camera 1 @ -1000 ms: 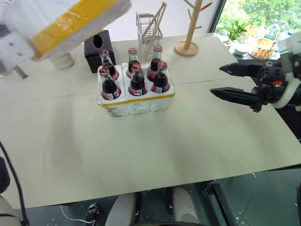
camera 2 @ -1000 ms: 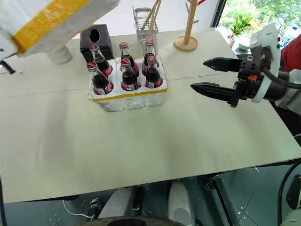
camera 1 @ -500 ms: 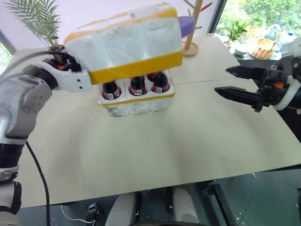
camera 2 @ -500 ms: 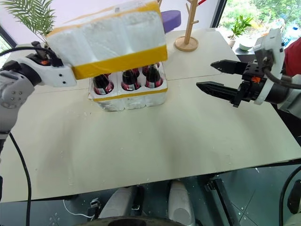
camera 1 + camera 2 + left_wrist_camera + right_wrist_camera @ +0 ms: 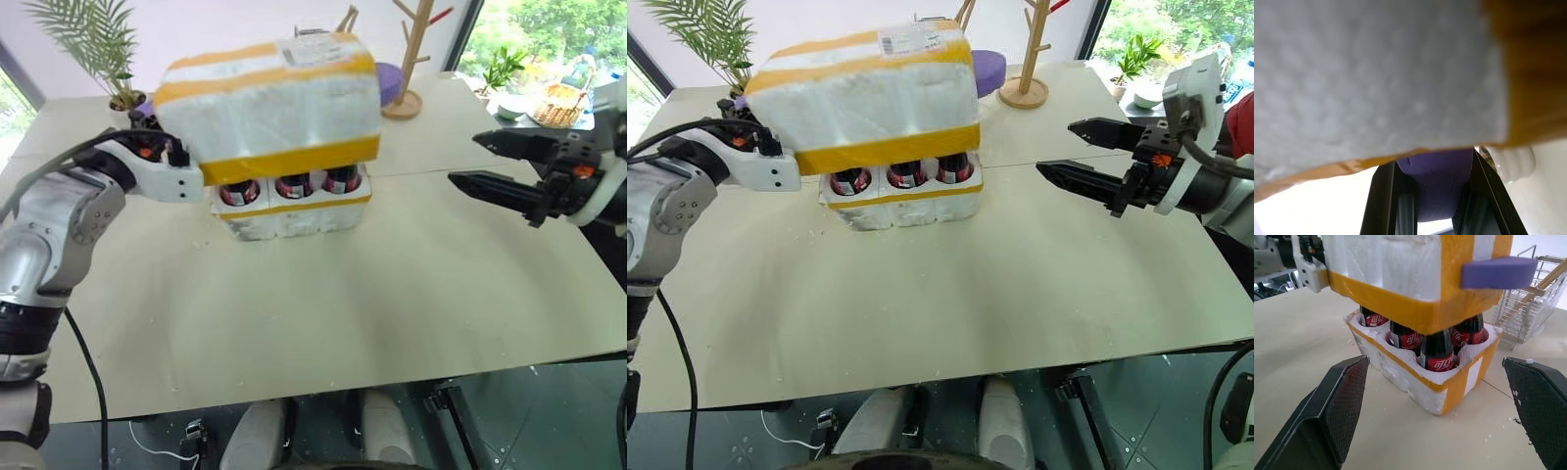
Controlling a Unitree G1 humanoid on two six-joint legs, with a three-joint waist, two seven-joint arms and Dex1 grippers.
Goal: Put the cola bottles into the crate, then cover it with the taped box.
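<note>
The taped box (image 5: 269,117), white foam with yellow bands and a shipping label on top, hangs level over the crate (image 5: 294,213) and hides the tops of the cola bottles (image 5: 292,184). The bottles' red labels and dark bodies show between box and crate, clearest in the right wrist view (image 5: 1436,352). My left gripper (image 5: 184,162) sits at the box's left end, shut on a purple foam tab (image 5: 1437,178) on the box. My right gripper (image 5: 463,160) stands open in the air to the right of the crate, pointing at it and holding nothing.
A second purple tab (image 5: 1498,271) sticks out of the box's far end. A wooden rack (image 5: 407,59) and a wire basket (image 5: 1528,303) stand behind the crate, with a potted plant (image 5: 88,39) at the back left. The table (image 5: 392,294) has free room in front.
My left gripper has swung the taped box from high at the left down and rightward over the bottles, rolling it level. The right gripper has kept its place.
</note>
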